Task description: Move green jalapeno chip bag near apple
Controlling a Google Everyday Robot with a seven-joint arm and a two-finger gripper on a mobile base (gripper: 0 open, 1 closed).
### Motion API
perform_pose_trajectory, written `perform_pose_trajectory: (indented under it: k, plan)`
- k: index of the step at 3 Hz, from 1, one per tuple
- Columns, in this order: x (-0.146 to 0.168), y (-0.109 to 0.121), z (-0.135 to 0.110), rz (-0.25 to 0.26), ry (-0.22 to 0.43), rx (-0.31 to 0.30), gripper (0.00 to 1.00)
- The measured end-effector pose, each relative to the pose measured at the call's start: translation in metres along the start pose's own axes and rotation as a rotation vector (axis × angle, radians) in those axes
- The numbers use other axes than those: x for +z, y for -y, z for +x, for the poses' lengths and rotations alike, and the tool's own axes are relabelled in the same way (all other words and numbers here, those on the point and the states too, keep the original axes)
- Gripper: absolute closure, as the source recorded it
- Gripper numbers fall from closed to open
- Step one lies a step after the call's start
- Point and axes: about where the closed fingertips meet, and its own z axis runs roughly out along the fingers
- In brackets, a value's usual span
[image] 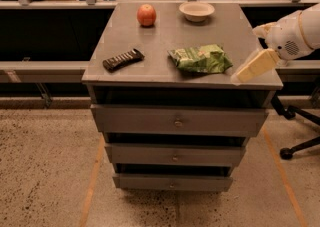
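The green jalapeno chip bag lies crumpled on the grey cabinet top, near the front right. The red-orange apple stands at the back, left of centre, well apart from the bag. My gripper comes in from the right on a white arm. Its pale finger hangs over the front right corner of the top, just right of the bag and not touching it.
A shallow white bowl sits at the back right, beside the apple. A dark chocolate bar lies at the front left. The cabinet has three drawers. An office chair base stands on the floor at right.
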Motion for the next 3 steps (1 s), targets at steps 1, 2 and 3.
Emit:
perform_pose_trajectory:
  k: [1, 2, 3]
  plan:
    - [0.020, 0.009, -0.005, 0.034, 0.035, 0.056, 0.00]
    - [0.039, 0.022, -0.007, 0.059, 0.054, 0.105, 0.00]
    - [0.058, 0.032, -0.008, 0.072, 0.081, 0.137, 0.17]
